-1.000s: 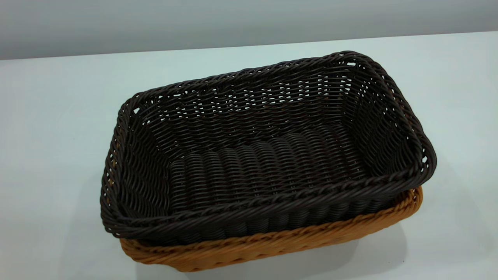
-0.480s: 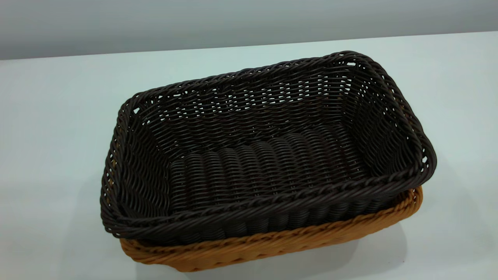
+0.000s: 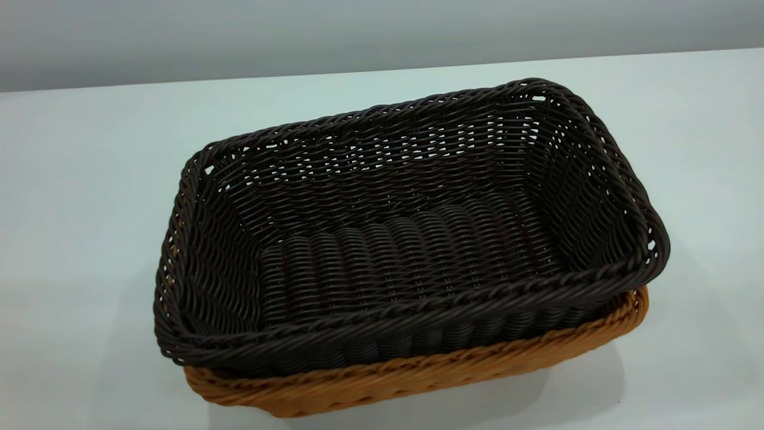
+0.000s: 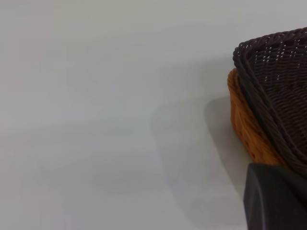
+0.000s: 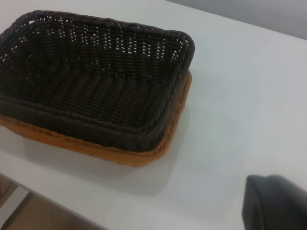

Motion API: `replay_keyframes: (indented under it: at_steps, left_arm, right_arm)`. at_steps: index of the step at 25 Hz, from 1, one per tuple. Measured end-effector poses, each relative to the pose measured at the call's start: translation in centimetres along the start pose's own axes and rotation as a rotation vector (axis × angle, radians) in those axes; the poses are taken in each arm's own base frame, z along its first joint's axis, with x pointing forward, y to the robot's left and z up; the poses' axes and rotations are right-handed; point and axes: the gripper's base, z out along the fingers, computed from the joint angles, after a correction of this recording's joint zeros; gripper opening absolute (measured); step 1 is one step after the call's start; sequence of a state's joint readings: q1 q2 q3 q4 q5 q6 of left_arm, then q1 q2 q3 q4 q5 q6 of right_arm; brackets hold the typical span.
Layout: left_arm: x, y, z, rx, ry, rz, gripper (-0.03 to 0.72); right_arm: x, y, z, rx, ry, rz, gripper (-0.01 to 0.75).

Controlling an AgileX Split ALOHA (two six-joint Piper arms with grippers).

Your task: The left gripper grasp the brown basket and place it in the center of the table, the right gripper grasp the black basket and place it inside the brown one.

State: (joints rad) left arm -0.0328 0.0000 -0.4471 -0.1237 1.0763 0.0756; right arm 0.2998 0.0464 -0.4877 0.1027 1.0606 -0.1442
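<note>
Now nested: dark basket inside tan one

Seated inside the brown basket, the black basket, upright, its braided rim riding above the tan rim all the way round. Visible of the brown one in the exterior view: only a strip of orange-tan weave along the near side and at the near right corner, plus a sliver at the left. Nothing inside the black basket but its own ribbed floor and open-weave walls. Both together near the middle of the table, turned slightly so the right end sits farther back than the left.

Plain pale white-grey tabletop, matte, with a soft shadow under the near right edge of the stack. Far edge of the table running across the exterior view, with a flat grey wall behind it. In the right wrist view, near edge of the table dropping off to a brownish floor.

Off to each side, clear of the baskets and not in the exterior view: left gripper, only a dark bulky corner showing in its own wrist view, close by the corner of the stack; right gripper, likewise a dark blurred edge, well apart from the baskets. Jaws of both: cannot tell how far open, with nothing seen held.
</note>
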Motion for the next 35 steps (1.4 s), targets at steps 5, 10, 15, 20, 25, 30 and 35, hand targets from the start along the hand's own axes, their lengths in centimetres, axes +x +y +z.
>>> replay_keyframes:
  at_steps: [5,10,15,20,25,30,35]
  left_arm:
    - [0.0,0.0,0.0,0.0,0.0,0.0,-0.001]
    - [0.0,0.0,0.0,0.0,0.0,0.0,-0.001]
    - [0.0,-0.01,0.0,0.001,0.0,0.0,-0.001]
    - [0.0,-0.01,0.0,0.001,0.0,0.0,-0.001]
    - [0.0,-0.02,0.0,0.003,0.0,-0.001,-0.001]
    - [0.0,-0.02,0.0,0.003,0.0,-0.001,-0.001]
    - [0.0,-0.02,0.0,0.003,0.0,-0.001,-0.001]
  right_arm:
    - [0.0,0.0,0.0,0.0,0.0,0.0,0.0]
    - [-0.04,-0.01,0.06,0.075,0.003,0.047,0.0]
    - [-0.09,-0.08,0.16,0.2,0.007,0.121,0.0]
    - [0.2,0.18,-0.36,0.266,-0.036,0.147,0.0]
    - [0.17,0.29,-0.35,0.248,-0.038,0.15,0.0]
    - [0.19,0.28,-0.33,0.248,-0.037,0.15,0.0]
    - [0.18,0.28,-0.33,0.249,-0.038,0.15,0.0]
